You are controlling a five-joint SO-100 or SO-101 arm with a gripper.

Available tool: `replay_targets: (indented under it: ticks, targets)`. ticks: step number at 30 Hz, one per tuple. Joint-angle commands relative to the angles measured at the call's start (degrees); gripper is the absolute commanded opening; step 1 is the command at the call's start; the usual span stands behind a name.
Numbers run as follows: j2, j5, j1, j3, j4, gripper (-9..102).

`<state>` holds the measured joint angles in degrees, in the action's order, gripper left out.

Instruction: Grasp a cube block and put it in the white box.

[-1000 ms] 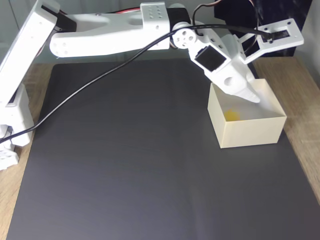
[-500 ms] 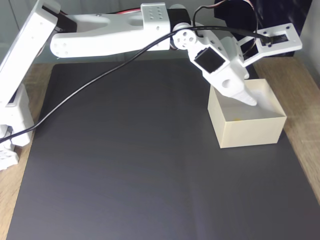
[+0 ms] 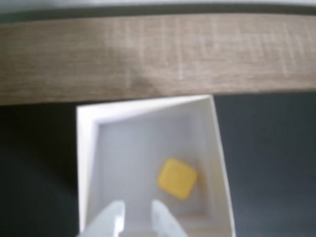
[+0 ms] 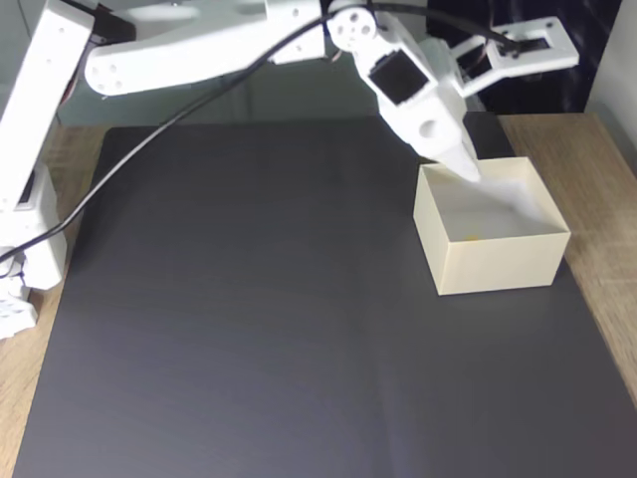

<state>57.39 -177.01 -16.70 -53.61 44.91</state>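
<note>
The yellow cube block (image 3: 177, 178) lies on the floor of the white box (image 3: 87, 163), toward its right side in the wrist view. In the fixed view only a sliver of the cube block (image 4: 470, 237) peeks over the front wall of the white box (image 4: 498, 264). My gripper (image 3: 135, 217) hangs above the box, its fingers apart with nothing between them, to the lower left of the cube and clear of it. The fixed view has the gripper (image 4: 464, 169) just over the box's back-left rim.
The box stands at the right edge of a black mat (image 4: 249, 329) on a wooden table (image 4: 597, 169). The white arm (image 4: 199, 45) reaches in from its base (image 4: 25, 219) at the left. A black cable (image 4: 129, 164) hangs over the mat.
The gripper has drawn back and left. The cube stays on the box floor.
</note>
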Motion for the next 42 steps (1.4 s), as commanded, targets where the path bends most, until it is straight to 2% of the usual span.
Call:
replay_targets:
  ticks: [1, 10, 16, 29, 42]
  targets:
    - [6.06, 0.35, 1.32, 2.11, 2.2, 4]
    - [16.26, 0.18, 2.99, -3.08, 6.77, 0]
    - [30.5, 0.62, 4.13, -17.05, 6.33, 0]
    - [66.71, 1.14, 6.24, -60.12, -2.55, 0]
    - [88.51, 1.76, 5.71, -89.47, -12.3, 0]
